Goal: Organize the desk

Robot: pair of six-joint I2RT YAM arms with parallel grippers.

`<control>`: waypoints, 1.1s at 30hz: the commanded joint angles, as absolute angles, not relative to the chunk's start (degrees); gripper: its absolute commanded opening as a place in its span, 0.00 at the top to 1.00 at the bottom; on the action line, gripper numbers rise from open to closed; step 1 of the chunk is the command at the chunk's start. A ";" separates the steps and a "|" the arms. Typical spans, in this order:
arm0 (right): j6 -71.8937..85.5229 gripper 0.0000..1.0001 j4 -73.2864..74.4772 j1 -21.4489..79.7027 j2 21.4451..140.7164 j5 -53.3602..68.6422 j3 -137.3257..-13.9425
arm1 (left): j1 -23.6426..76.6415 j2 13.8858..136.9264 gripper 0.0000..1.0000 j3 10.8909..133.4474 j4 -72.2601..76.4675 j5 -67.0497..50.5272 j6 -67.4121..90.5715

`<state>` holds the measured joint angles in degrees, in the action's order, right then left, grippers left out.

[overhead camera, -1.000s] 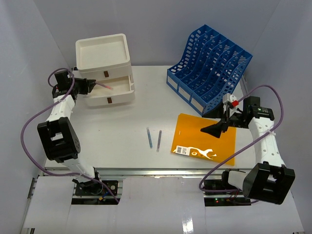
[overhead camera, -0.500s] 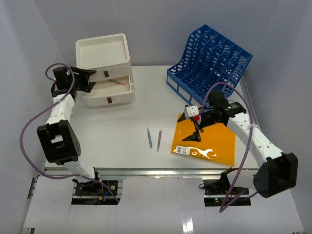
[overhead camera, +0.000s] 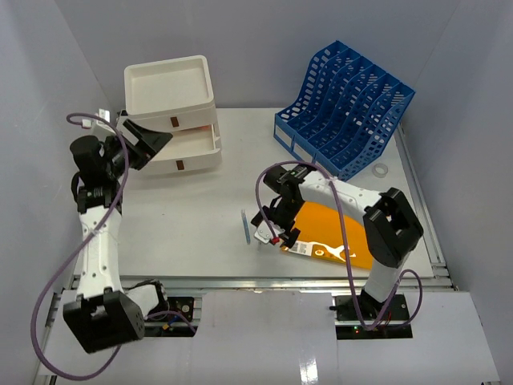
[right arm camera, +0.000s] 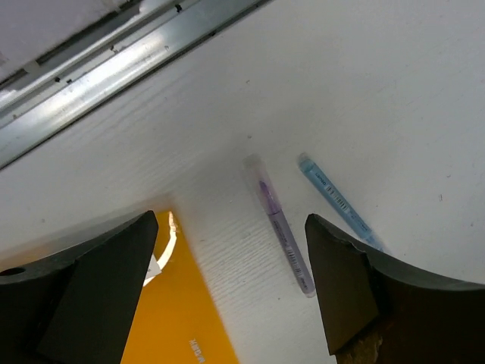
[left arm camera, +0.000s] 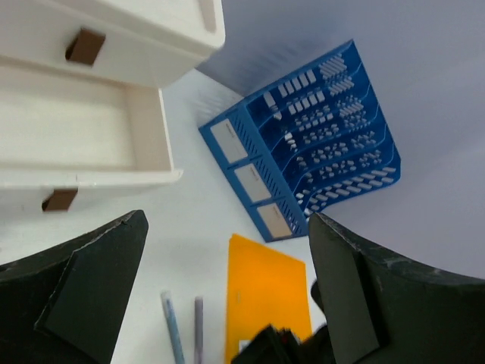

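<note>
- Desk [overhead camera: 184, 216]: a white tabletop filling the middle of the overhead view. A metal rail [overhead camera: 264, 282] runs along its near edge, and it carries every item listed below.
- Left pincer [overhead camera: 159, 141]: raised beside the white two-drawer box [overhead camera: 172, 96]. Its fingers are spread wide with nothing between them.
- Two-drawer box: stands at the far left corner. Its bottom drawer [left arm camera: 76, 129] is pulled out.
- Right pincer [right arm camera: 231, 220]: lowered over the near centre of the desk, just above the purple pen [right arm camera: 280, 235]. Its fingers are parted on either side of the pen and grip nothing.
- Blue pen [right arm camera: 333, 201]: lies flat just beside the purple pen and roughly parallel to it; the two are apart.
- Orange folder [overhead camera: 337, 224]: lies flat to the right of the pens, with a barcode label at its near corner.
- Blue slotted file rack [overhead camera: 345, 112]: stands at the far right, well apart from the pens.
- Small white ring [overhead camera: 380, 170]: lies near the rack's right end.
</note>
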<state>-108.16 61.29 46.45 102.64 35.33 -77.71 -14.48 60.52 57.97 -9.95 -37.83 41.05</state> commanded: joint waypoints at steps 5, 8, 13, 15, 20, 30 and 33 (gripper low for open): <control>-106.12 0.25 60.22 47.32 114.74 28.71 -89.09 | -14.59 43.20 0.02 43.65 -21.35 -38.04 28.36; -105.38 0.29 59.33 47.98 117.50 26.47 -90.34 | -14.59 39.14 0.02 41.76 -21.88 -38.93 29.26; -104.68 0.40 58.82 48.42 120.73 23.45 -91.66 | -14.59 36.45 0.02 41.51 -24.93 -39.28 29.77; -104.89 0.47 58.45 48.43 120.90 22.25 -91.10 | -14.59 35.82 0.02 40.57 -24.96 -39.29 30.29; -105.73 0.63 58.34 48.43 120.91 20.15 -89.28 | -14.59 34.67 0.02 37.64 -24.88 -39.13 32.03; -108.72 0.80 55.94 48.31 117.65 17.69 -81.71 | -14.59 33.56 0.02 35.32 -26.58 -38.34 34.15; -108.48 0.85 54.95 48.11 115.91 18.40 -80.90 | -14.55 33.89 0.02 34.72 -27.04 -38.06 36.23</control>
